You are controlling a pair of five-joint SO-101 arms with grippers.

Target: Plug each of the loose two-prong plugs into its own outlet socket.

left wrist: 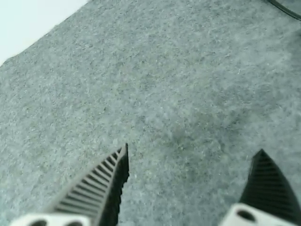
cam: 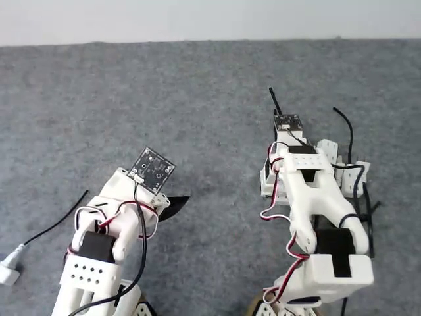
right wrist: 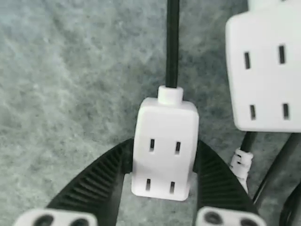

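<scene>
Table cover (cam: 197, 85): grey felt-like cloth, matt, fuzzy, fibres mottled light and dark.

Left arm (cam: 99, 257) and right arm (cam: 316, 197): white plastic shells, smooth, faint sheen.

Left gripper (left wrist: 193, 150): black plastic fingers, matt, ribbed on the inner faces, white plastic bases. Right gripper (right wrist: 164, 146): same black ribbed plastic.

Socket block (right wrist: 164, 117): white plastic, smooth, lightly glossy. Second socket block (right wrist: 265, 70): same finish.

Cord (right wrist: 172, 42): black, smooth, rubbery-looking sheath, slight shine.

Plug (cam: 8, 270), lower left of the high view: white smooth plastic, on a thin black lead (cam: 56, 220).

Circuit board (cam: 152, 168): black, matt.
</scene>
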